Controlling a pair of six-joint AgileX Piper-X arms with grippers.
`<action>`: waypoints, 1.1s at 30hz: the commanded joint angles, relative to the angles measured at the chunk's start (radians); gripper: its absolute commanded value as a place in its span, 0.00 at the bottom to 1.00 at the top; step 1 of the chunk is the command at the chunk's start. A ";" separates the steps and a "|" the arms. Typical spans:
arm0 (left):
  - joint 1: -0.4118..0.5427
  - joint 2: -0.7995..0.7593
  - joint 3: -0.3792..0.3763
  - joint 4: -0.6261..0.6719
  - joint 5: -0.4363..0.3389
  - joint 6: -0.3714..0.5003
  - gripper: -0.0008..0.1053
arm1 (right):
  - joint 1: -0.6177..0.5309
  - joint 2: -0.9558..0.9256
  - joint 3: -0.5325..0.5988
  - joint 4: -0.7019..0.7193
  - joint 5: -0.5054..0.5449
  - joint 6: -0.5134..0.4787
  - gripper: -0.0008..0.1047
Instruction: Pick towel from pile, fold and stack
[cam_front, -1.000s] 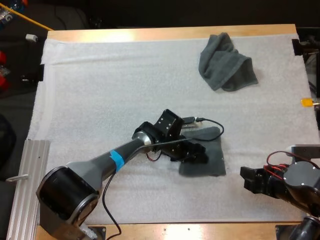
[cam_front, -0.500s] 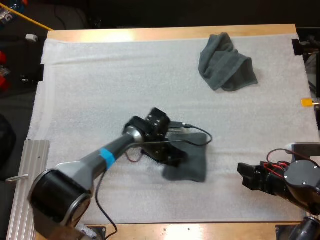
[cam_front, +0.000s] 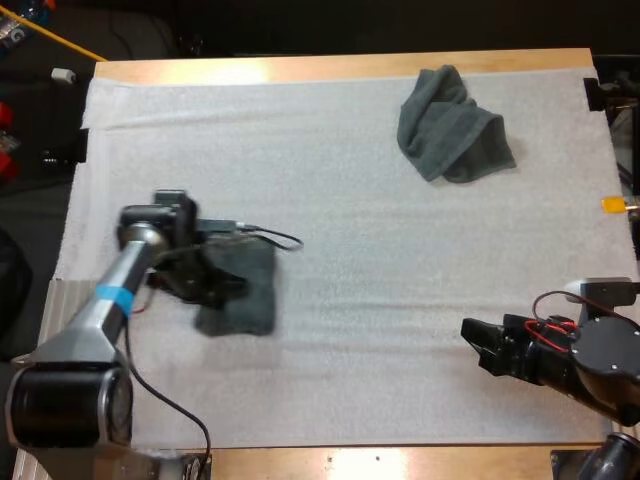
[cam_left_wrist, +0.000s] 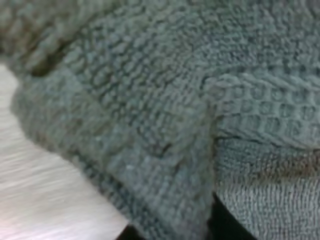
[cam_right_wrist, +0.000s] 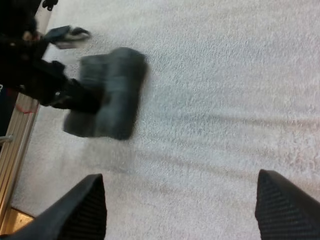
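Observation:
A folded dark grey-green towel (cam_front: 248, 296) lies on the left part of the white mat (cam_front: 330, 210). My left gripper (cam_front: 215, 290) is shut on the towel's left edge. The left wrist view looks straight onto the towel's weave (cam_left_wrist: 150, 100) at very close range. A crumpled towel (cam_front: 452, 125) lies at the mat's far right. My right gripper (cam_front: 474, 345) hovers open over the near right of the mat with nothing between its fingers. In the right wrist view the folded towel (cam_right_wrist: 114, 90) and the left gripper (cam_right_wrist: 75, 97) lie beyond the wide-apart right gripper (cam_right_wrist: 180, 175).
A ribbed metal rail (cam_front: 50, 350) runs along the table's near left side, close to my left arm. The wooden table edge (cam_front: 340, 67) borders the mat at the far side.
My left arm has swung left, dragging the folded towel from the mat's middle to its left part, and its jaws have closed on the towel. The right gripper crept slightly left.

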 joint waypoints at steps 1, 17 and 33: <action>0.033 -0.010 -0.006 0.000 -0.030 0.006 0.01 | -0.005 0.000 -0.004 -0.009 -0.015 0.002 0.59; 0.151 -0.010 -0.076 -0.037 -0.233 0.062 0.01 | -0.005 0.000 -0.004 -0.007 -0.054 0.004 0.59; 0.151 -0.009 -0.076 -0.046 -0.279 0.047 0.71 | -0.005 0.000 -0.004 0.000 -0.072 0.004 0.59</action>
